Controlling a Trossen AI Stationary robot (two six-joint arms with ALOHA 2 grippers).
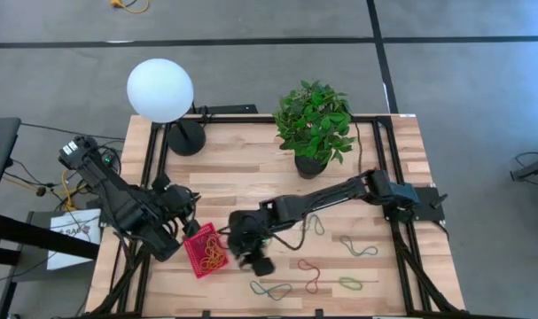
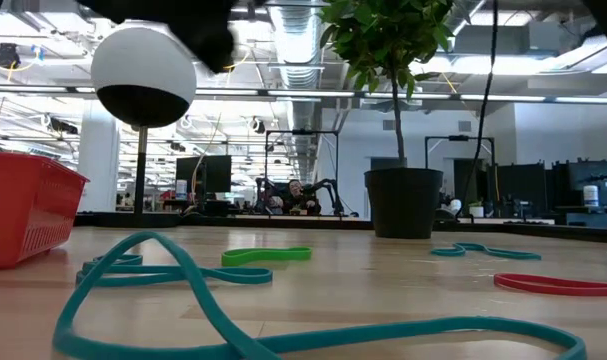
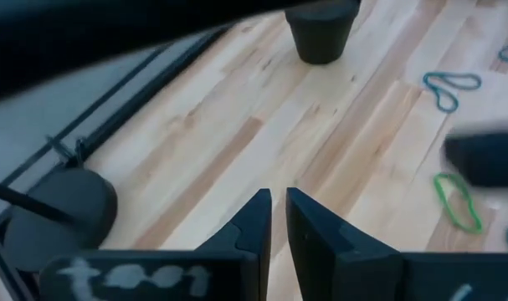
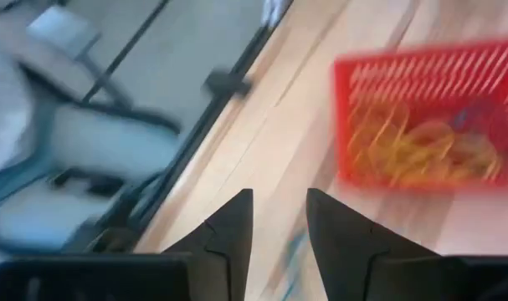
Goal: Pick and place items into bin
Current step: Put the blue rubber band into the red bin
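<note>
Now hovering right gripper [image 1: 255, 259] just beside the bin [image 1: 194, 258], fingers standing apart with nothing between them.

Moving left gripper [image 1: 187, 227] in the air beyond the bin, fingers nearly together around nothing. Holding yellow and orange loops [image 4: 421, 150] already in the bin; lying loose on the table [image 1: 242, 159] to the right: green band [image 1: 351, 283], red band [image 1: 310, 273], teal band [image 1: 270, 289]. Probably handling light, limp and floppy; pinching a single strand, likeliest at a raised twist.

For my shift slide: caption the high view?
Right gripper hovers beside the red bin of bands, left gripper moves near it, loose bands remain on the table.
</note>
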